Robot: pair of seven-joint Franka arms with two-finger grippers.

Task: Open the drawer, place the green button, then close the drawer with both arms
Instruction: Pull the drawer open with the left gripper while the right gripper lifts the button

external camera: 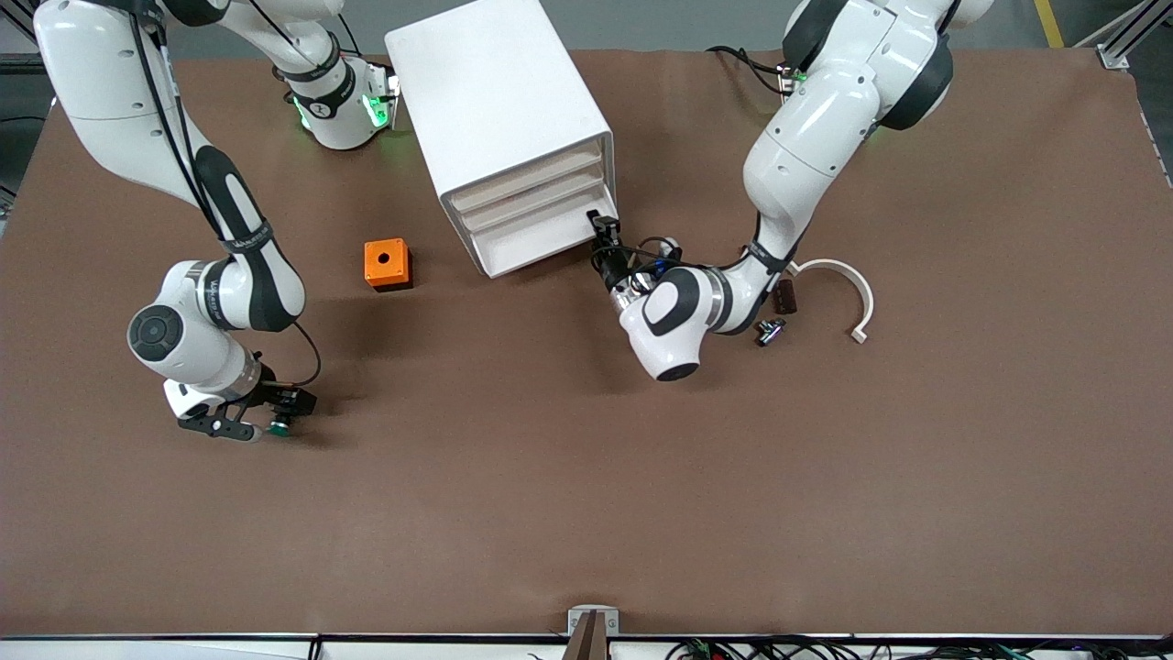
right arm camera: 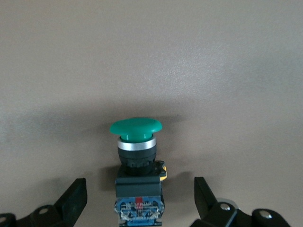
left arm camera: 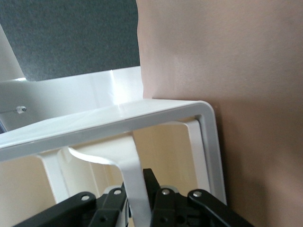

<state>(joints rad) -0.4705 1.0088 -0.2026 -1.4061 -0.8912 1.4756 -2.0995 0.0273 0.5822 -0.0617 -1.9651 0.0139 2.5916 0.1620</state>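
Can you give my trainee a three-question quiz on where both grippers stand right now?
1. True or false: the right gripper has shut on the button.
2. What is the left gripper clamped on?
A. the orange box
B. the drawer handle
C. the white curved part
3. Fill in: the button lies between the right gripper's open ____.

Key: 1 false, its jaws stand open either side; 2 B; 3 fingers.

Button [right arm camera: 136,142]: green mushroom cap, silver collar, dark body; lies on its side on desk [external camera: 586,477] nr right arm's end. Drawer [external camera: 541,240], lowest of white cabinet [external camera: 499,119], partly open.
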